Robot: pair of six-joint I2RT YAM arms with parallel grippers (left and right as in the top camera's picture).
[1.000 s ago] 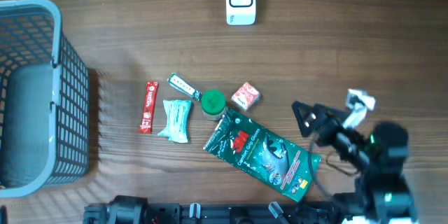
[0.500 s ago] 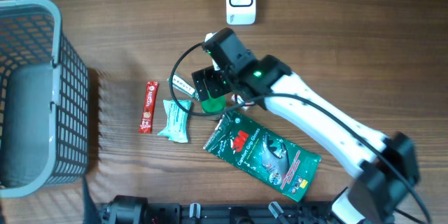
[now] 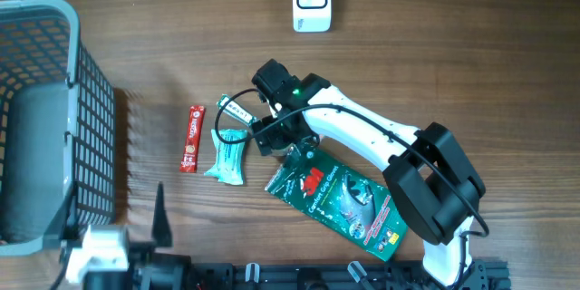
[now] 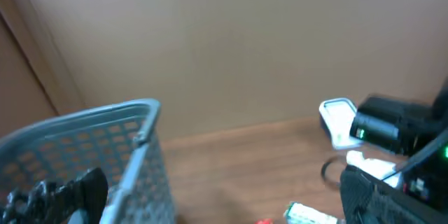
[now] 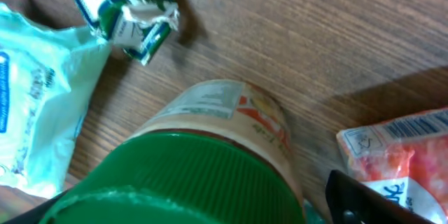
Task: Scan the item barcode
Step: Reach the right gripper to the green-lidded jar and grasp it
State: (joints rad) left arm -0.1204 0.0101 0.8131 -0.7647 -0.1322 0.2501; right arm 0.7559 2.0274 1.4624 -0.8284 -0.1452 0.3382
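Barely begun, we judge: nothing is lifted yet. Our right fingers (image 5: 364, 199) stand apart on either side of a green-lidded jar (image 5: 210, 161), not yet clamped. The jar sits lid-up on the bench (image 3: 435, 54), between a green packet (image 5: 126, 7) and a red packet (image 5: 399, 154). The scanner (image 3: 311, 0) is well apart, at the far edge. Grasping, carrying and showing the barcode all remain. Our left fingers (image 4: 66, 192) hang apart and empty near the basket (image 4: 133, 140).

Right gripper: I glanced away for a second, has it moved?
Yes. The right gripper swung left, from right of the green packet to above the green-lidded jar.
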